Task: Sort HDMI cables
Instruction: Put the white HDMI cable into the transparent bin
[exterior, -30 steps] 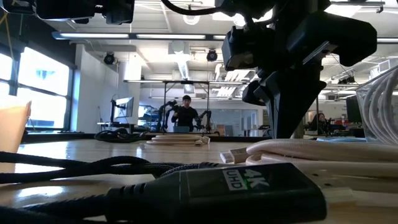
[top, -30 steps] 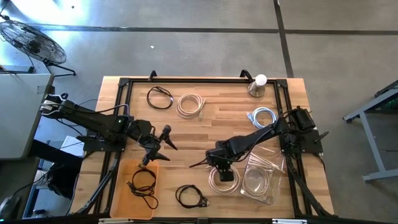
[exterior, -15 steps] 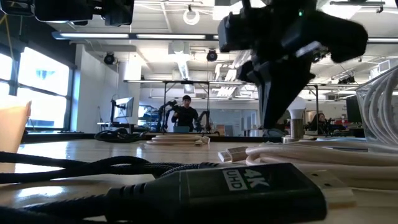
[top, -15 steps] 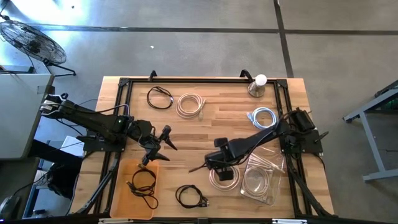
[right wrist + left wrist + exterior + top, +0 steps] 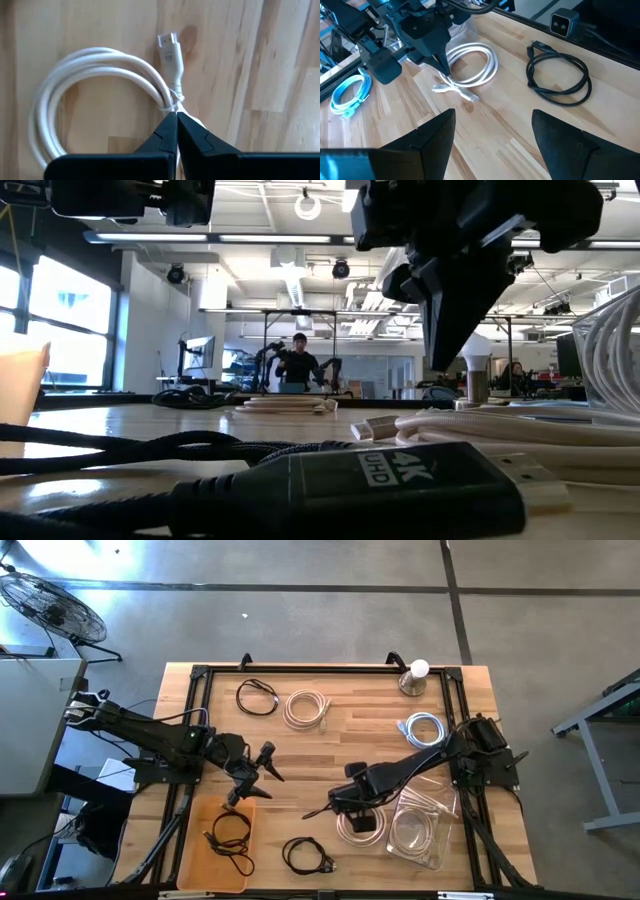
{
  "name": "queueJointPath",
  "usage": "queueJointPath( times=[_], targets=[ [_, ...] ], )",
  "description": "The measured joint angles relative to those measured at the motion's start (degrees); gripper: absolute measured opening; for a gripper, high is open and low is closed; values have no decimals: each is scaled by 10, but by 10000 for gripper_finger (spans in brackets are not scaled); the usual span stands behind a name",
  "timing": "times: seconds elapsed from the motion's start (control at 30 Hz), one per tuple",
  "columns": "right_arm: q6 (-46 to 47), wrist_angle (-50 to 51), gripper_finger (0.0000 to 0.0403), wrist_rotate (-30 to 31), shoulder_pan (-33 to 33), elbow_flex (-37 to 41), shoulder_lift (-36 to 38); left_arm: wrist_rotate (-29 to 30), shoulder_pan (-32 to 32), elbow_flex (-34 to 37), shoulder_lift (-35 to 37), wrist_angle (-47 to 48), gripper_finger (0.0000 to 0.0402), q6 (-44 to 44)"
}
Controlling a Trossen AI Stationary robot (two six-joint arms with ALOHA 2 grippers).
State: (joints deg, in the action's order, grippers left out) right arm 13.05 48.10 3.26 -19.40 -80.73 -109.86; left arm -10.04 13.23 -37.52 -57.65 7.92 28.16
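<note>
Sorted by colour, to judge from the layout: black coil [image 5: 230, 836] already lying in the orange bin [image 5: 192, 858], a white coil in the clear tray [image 5: 425, 857], so dark to one side and pale to the other. Right pincer [image 5: 176, 116] pressed together, tips directly over the tied neck of the white HDMI coil [image 5: 95, 90], with the loop spreading to one side of the tips and the plug [image 5: 168, 48] pointing straight ahead beyond them; nothing pinched, tips hanging just above the tie, contact not certain. Probably poised there because the tie is the one spot where a single pinch would lift the whole bundle. Right arm stretched out low from its base toward the counter [image 5: 370, 740] middle, wrist bent down, fingers aimed steeply at the wood. Clear tray just behind this pincer, toward its own base. Left pincer [image 5: 492, 132] spread wide, holding nothing, hovering above the wood just off a corner of the orange bin, pointed across the counter at the right arm; left arm folded low along its side. Ahead of the left pincer and off to one side, another black coil [image 5: 559, 80], loose on the wood. Far beyond both pincers, a black coil [image 5: 257, 697], a cream coil [image 5: 305, 708] and a pale bluish coil [image 5: 423, 728] waiting unsorted.
</note>
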Motion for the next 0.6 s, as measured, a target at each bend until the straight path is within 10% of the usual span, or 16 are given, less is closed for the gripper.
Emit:
queueJointPath(
  times=[0.6],
  targets=[
    [15, -20, 223, -9, 6, 0, -17, -3, 22, 0, 0, 0, 257, 0]
  ],
)
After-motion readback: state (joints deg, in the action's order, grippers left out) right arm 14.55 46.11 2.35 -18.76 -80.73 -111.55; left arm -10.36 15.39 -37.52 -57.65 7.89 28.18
